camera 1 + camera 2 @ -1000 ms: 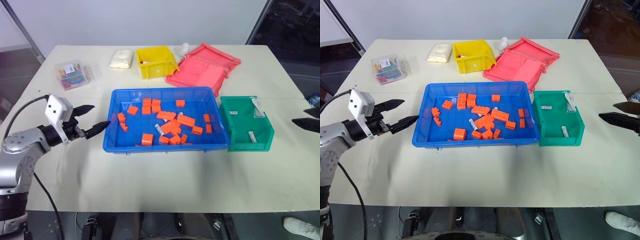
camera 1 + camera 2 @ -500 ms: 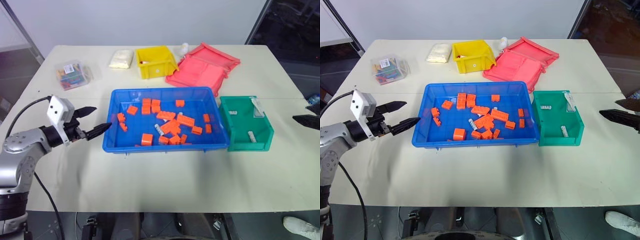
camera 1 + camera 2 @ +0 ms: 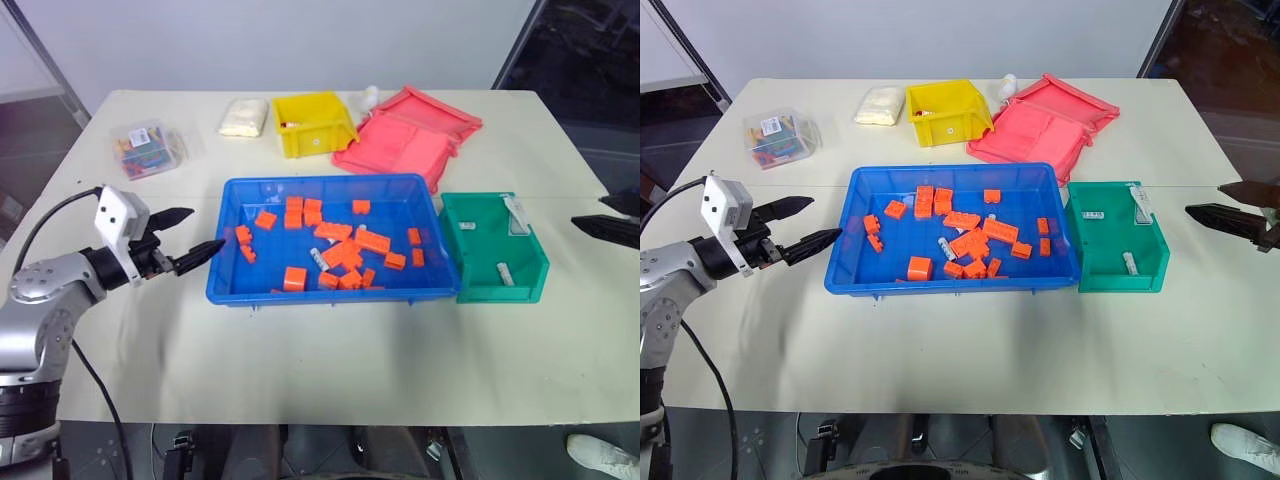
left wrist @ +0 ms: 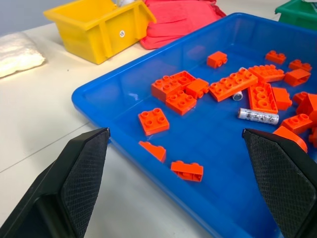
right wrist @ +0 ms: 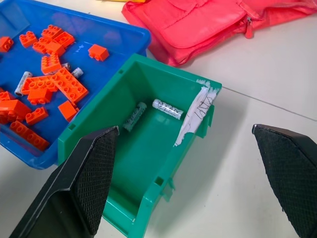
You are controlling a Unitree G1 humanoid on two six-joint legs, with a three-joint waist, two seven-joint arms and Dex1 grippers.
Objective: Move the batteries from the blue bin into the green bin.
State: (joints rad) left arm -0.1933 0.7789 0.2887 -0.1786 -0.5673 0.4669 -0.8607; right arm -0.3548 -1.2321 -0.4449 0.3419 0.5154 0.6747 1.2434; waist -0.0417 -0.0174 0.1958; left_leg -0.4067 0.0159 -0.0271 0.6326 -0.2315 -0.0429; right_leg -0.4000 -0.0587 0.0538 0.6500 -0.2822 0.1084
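- The pale table carries everything.
- The blue bin sits near the middle of it. It holds a scatter of orange blocks, most of them toward its centre and right half.
- The red fabric bag lies beyond the blue bin's far right corner.
- The green bin stands just beside the right end of the blue bin.
- The yellow bin stands at the far side of the table, left of the red fabric bag, with a white bag next to it.
- A clear box of coloured bits lies at the far left.
- The left gripper hangs just off the left end of the blue bin, its jaws wide apart and empty.
- The right gripper hovers to the right of the green bin, apart from it, jaws spread wide with nothing between them.
- The batteries: two lie inside the green bin; at least two more rest among the blocks in the blue bin.
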